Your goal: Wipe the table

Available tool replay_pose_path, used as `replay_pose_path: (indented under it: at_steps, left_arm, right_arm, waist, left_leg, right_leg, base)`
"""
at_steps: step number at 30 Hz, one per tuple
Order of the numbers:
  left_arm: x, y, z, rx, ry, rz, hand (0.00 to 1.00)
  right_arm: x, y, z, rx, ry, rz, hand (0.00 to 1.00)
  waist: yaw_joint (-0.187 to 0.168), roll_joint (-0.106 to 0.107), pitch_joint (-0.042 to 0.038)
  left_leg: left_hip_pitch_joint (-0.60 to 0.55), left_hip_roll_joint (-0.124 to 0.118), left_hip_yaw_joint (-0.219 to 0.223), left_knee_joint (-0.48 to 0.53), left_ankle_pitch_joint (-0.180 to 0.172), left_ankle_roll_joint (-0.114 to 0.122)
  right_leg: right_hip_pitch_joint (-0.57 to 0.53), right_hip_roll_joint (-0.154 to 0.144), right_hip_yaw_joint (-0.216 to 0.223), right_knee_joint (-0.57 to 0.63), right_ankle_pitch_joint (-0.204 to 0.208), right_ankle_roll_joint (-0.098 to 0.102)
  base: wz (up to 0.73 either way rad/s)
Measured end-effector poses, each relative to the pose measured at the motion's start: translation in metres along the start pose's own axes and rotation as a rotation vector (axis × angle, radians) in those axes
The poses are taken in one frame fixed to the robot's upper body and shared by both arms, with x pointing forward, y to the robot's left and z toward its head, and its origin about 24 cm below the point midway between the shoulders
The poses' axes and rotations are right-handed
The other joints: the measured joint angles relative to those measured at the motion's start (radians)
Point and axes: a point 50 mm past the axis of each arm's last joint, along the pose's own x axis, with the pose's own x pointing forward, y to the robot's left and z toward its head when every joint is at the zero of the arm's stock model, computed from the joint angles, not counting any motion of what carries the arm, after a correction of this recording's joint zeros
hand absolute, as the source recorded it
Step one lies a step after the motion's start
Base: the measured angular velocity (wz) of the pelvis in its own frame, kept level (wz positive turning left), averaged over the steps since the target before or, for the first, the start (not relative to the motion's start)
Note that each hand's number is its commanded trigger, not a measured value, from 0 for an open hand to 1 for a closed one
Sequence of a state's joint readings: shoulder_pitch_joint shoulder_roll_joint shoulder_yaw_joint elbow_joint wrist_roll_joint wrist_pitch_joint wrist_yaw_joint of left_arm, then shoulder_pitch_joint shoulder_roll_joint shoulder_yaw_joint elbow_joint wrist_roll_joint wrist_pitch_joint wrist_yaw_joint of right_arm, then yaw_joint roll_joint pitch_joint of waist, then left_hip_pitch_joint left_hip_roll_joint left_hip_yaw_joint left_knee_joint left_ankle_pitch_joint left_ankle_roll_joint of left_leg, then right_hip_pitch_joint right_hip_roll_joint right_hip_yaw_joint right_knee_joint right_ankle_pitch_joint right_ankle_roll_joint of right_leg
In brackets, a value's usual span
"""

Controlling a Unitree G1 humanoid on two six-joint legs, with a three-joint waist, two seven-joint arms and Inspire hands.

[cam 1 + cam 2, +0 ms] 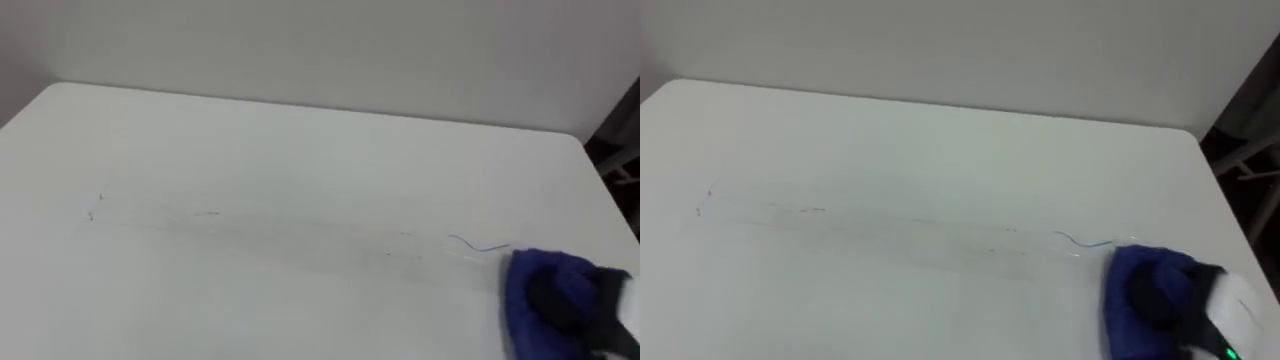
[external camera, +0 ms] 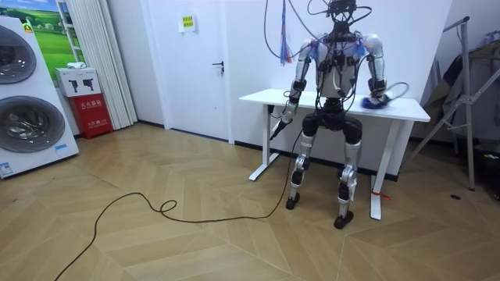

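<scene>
The white table (image 1: 300, 150) takes up nearly all of the eye views, its far edge running along the top against a pale wall. In the room view the robot stands upright at the table's near side, facing it with its back to the camera. A white door (image 2: 195, 70) is at upper centre left of that view, and two washers (image 2: 23, 109) are stacked at the far left edge.

A crumpled blue cloth (image 1: 545, 285) lies on the table in the lower right corner of the eye views, close to the table's right edge. The right hand (image 1: 575, 300) sits on top of it, and its dark fingers seem to be curled into the folds, though the blur makes this uncertain. The left hand (image 2: 283, 113) hangs at the robot's side in the room view, just below the table's edge; it is wide open.

A thin blue line (image 1: 480, 246) curls on the tabletop just up and left of the cloth. Faint grey marks (image 1: 95, 208) trail from there to the left of the frame.
</scene>
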State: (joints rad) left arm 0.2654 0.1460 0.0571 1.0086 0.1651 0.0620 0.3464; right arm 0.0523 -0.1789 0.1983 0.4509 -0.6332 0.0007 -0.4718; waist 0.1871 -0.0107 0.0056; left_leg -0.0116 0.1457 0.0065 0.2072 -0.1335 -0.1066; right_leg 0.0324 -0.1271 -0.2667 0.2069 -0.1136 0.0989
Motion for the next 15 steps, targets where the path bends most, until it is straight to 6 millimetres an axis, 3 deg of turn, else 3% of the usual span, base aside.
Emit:
replay_pose_path:
  at_steps: [2,4,6,8,10,13,15]
  left_arm:
    - [-0.002,-0.005,-0.001,-0.008,0.01,-0.013,0.0]
    - [-0.005,-0.006,-0.013,-0.005,0.048,-0.021,0.0]
    - [-0.009,-0.001,-0.035,-0.012,0.123,-0.01,0.0]
    - [-0.013,0.011,-0.056,-0.031,0.186,0.013,0.0]
    - [-0.014,0.019,-0.066,-0.042,0.216,0.021,0.0]
    - [-0.01,0.028,-0.062,-0.033,0.197,0.046,0.0]
    - [-0.006,0.035,-0.055,-0.03,0.179,0.07,0.0]
  right_arm:
    - [0.005,0.013,0.03,-0.024,-0.119,0.087,1.0]
    - [0.006,0.02,0.042,-0.039,-0.171,0.119,1.0]
    - [0.003,0.02,0.035,-0.04,-0.16,0.122,1.0]
    - [-0.01,0.02,0.018,-0.015,-0.145,0.121,1.0]
    - [-0.017,0.022,0.005,0.047,-0.098,0.126,1.0]
    - [-0.024,0.008,-0.027,0.085,0.034,0.021,1.0]
    - [-0.026,-0.002,-0.049,0.084,0.121,-0.029,1.0]
  waist:
    - [0.025,0.004,0.0019]
    - [0.046,0.009,0.0004]
    - [0.039,0.004,-0.0036]
    - [0.023,-0.028,-0.0072]
    - [0.011,-0.042,-0.006]
    - [-0.015,-0.044,-0.0062]
    - [-0.018,-0.045,-0.0078]
  left_leg:
    - [-0.013,-0.001,-0.021,0.013,0.003,-0.001]
    - [-0.021,-0.017,-0.039,0.015,0.003,-0.001]
    - [-0.029,-0.036,-0.047,0.014,0.012,-0.003]
    - [-0.016,-0.065,-0.079,0.01,0.012,0.012]
    - [0.004,-0.081,-0.09,0.016,0.008,0.022]
    - [0.003,-0.108,-0.102,0.024,-0.003,0.037]
    - [0.006,-0.119,-0.117,0.025,-0.005,0.038]
  right_leg:
    - [-0.012,-0.003,-0.016,0.0,-0.008,-0.008]
    - [-0.008,-0.011,-0.029,-0.001,-0.01,-0.003]
    - [0.008,-0.025,-0.041,-0.008,-0.014,0.009]
    - [0.043,-0.033,-0.042,-0.027,-0.016,0.016]
    - [0.079,-0.045,-0.056,-0.04,-0.012,0.016]
    - [0.102,-0.068,-0.076,-0.042,-0.024,0.039]
    - [0.115,-0.068,-0.07,-0.051,-0.027,0.043]
  base:
    - [0.23]
    - [0.28]
    - [0.39]
    - [0.44]
    - [0.34]
    - [0.27]
    - [0.2]
